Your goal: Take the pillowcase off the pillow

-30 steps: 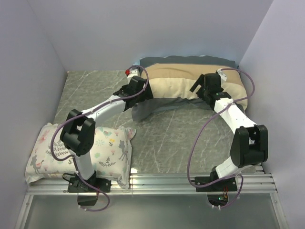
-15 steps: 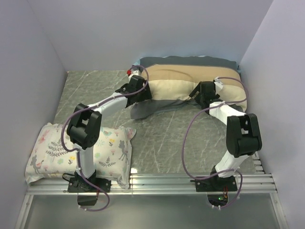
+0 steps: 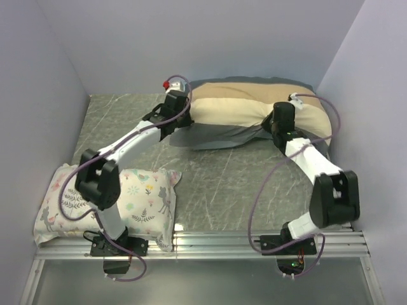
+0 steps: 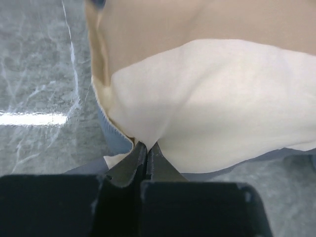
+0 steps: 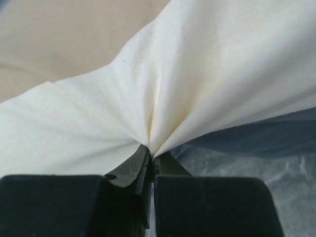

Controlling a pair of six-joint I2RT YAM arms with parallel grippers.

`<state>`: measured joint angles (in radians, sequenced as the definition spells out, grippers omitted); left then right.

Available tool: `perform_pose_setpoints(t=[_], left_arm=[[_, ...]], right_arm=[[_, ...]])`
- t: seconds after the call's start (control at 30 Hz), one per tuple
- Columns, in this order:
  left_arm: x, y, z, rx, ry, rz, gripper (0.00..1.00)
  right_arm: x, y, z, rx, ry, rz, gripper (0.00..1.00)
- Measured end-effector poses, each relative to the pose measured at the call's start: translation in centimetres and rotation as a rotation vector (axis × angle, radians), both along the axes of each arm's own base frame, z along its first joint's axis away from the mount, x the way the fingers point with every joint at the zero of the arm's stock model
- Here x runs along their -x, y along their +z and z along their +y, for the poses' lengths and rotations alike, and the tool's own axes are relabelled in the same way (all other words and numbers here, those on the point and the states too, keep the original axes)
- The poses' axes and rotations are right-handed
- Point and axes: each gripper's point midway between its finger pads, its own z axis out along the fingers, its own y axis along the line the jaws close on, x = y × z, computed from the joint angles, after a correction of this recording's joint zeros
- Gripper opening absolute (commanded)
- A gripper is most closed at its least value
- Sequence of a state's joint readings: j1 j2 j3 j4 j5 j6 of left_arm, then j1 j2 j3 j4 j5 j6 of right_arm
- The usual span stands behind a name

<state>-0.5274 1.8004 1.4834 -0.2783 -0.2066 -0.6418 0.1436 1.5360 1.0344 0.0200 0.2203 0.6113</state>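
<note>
The pillowcase (image 3: 254, 105), lying at one o'clock, is pinched in its cream band by the left gripper (image 4: 147, 148) and the right gripper (image 5: 150, 148), both clamped on cloth, presumably to be peeled off the hidden pillow

Robot lab test cell, boxed in on three sides.
Plain pale walls (image 3: 191, 38) close round a grey marble-patterned table (image 3: 216, 178). A left arm (image 3: 130, 145) and a right arm (image 3: 308, 159) are bolted to an aluminium rail (image 3: 216, 244) at its near edge, trailing loose purple cables (image 3: 254, 203).
</note>
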Motion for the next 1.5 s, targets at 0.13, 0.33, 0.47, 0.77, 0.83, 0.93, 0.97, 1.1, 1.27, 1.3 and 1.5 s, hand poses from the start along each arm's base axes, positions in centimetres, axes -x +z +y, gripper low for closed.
perform_pose_setpoints(t=[0.13, 0.33, 0.47, 0.77, 0.83, 0.93, 0.97, 1.1, 1.27, 1.3, 1.5], left_arm=[[2.5, 7.0, 0.7, 0.049, -0.016, -0.098, 0.0], [6.1, 18.1, 1.3, 0.137, -0.039, -0.277, 0.08], [4.8, 21.1, 2.0, 0.16, -0.007, -0.327, 0.24], [-4.7, 5.8, 3.7, 0.038, 0.052, -0.036, 0.83], [-5.3, 3.9, 3.8, 0.023, 0.039, -0.003, 0.89], [-5.0, 5.3, 3.4, 0.032, -0.001, -0.023, 0.93], [-4.9, 6.8, 3.1, 0.041, -0.018, -0.051, 0.94], [-2.5, 13.9, 2.7, 0.082, -0.062, -0.202, 0.98], [2.7, 19.3, 3.5, 0.134, -0.1, -0.325, 0.99], [3.7, 19.5, 3.6, 0.138, -0.107, -0.333, 0.99], [9.6, 12.2, -2.1, 0.091, -0.259, -0.19, 0.99]], right_arm=[[3.4, 7.4, 0.8, -0.002, 0.049, -0.099, 0.0], [8.0, 18.9, 1.1, 0.01, 0.109, -0.255, 0.0], [6.5, 21.2, 2.1, 0.019, 0.16, -0.254, 0.0], [-6.5, 0.5, 5.9, -0.007, 0.255, 0.176, 0.0], [-8.7, -3.3, 6.6, -0.036, 0.267, 0.211, 0.0], [-9.2, -4.4, 7.1, -0.07, 0.283, 0.221, 0.03], [-9.1, -4.0, 7.3, -0.081, 0.288, 0.216, 0.11], [-9.2, -2.4, 7.2, -0.103, 0.282, 0.202, 0.26], [-10.5, 0.4, 5.9, -0.139, 0.256, 0.147, 0.64], [-10.7, 1.1, 5.7, -0.141, 0.252, 0.133, 0.68], [-9.7, 5.4, 4.6, -0.116, 0.244, 0.074, 0.8]])
